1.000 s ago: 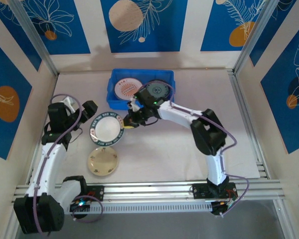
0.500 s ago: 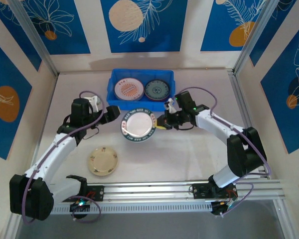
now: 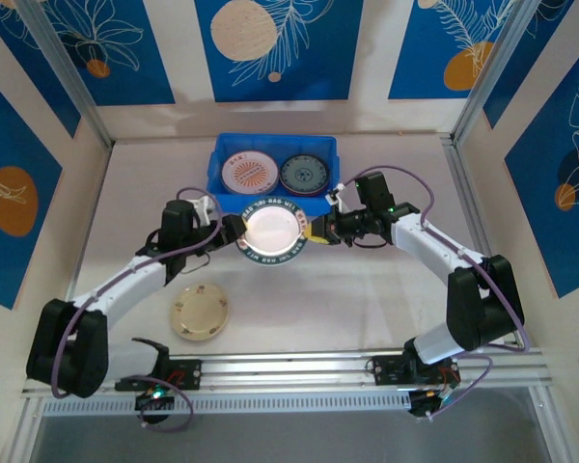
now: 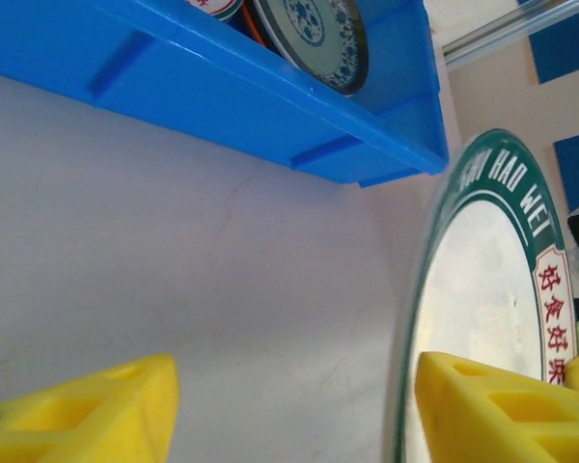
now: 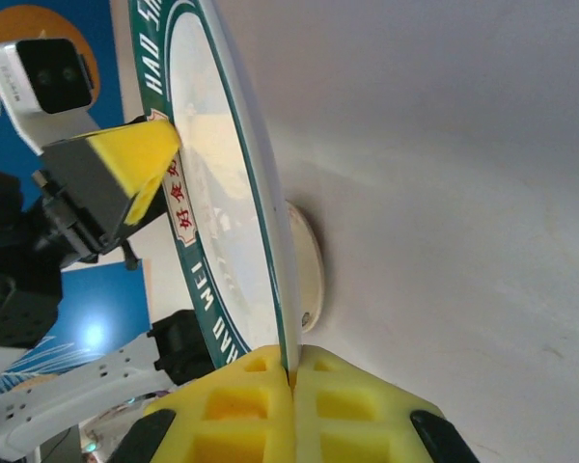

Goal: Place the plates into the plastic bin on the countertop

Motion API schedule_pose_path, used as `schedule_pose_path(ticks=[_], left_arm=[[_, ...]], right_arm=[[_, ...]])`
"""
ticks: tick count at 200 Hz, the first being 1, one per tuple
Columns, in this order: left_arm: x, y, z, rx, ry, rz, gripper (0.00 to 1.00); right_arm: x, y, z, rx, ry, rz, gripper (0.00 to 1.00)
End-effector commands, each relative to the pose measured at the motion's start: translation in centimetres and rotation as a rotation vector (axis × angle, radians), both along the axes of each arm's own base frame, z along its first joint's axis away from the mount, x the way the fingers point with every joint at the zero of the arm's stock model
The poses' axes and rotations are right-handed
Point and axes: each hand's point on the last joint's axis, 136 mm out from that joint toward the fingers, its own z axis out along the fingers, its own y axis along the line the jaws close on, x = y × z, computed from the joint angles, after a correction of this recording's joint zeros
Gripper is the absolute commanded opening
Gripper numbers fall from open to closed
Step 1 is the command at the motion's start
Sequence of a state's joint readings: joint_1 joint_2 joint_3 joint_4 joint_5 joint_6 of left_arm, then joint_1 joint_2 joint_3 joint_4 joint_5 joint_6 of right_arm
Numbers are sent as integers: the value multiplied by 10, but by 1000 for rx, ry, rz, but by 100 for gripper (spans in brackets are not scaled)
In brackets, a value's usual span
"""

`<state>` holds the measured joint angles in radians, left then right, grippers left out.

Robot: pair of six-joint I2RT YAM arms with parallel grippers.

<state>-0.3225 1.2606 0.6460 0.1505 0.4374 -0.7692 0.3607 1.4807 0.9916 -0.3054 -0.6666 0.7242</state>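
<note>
The right gripper, at bottom centre, pinches its yellow foam fingers together on the rim of a green-rimmed white plate, held on edge and running to the upper left. There the left gripper touches the plate's face with one yellow finger. Behind, a cream plate lies on the pale countertop.

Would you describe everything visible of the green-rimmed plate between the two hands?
The green-rimmed plate is round and glossy, with a white centre and a green band bearing white letters and red characters. It faces up in front of the blue bin. The right hand is shut on its rim; one finger of the open left hand rests against its face.
</note>
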Motion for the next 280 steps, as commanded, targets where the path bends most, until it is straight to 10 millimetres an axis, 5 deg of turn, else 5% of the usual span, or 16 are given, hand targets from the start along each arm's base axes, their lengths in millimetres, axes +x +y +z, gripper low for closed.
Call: schedule_pose_path(ticks=[1, 26, 76, 98, 124, 152, 171, 201, 208, 220, 226, 280], left_arm=[[5, -12, 20, -71, -60, -29, 46], [5, -12, 19, -73, -51, -24, 0], [-1, -18, 28, -152, -71, -52, 0], [-4, -24, 36, -213, -75, -80, 0], [-8, -27, 43, -244, -78, -96, 0], [-11, -24, 43, -207, -79, -96, 0], [-13, -20, 42, -185, -84, -84, 0], [-13, -9, 35, -105, -78, -37, 0], [-12, -5, 33, -81, -80, -20, 20], [-10, 4, 33, -30, -89, 22, 77], [-9, 9, 33, -1, -99, 42, 98], [-4, 35, 60, 164, -208, 109, 100]], right_arm=[[-5, 10, 22, 83, -27, 57, 0], [-2, 11, 19, 80, -29, 53, 0], [8, 17, 21, 70, -55, 43, 0], [14, 17, 19, 57, -65, 33, 17], [17, 21, 18, 49, -64, 28, 21], [20, 20, 16, 14, -67, 8, 16], [26, 14, 15, -20, -80, -33, 0], [36, 7, 17, -50, -100, -81, 0], [41, 5, 18, -58, -106, -96, 0], [49, 1, 21, -76, -115, -123, 0], [55, 1, 25, -86, -130, -132, 0], [105, 10, 54, -128, -198, -166, 0]])
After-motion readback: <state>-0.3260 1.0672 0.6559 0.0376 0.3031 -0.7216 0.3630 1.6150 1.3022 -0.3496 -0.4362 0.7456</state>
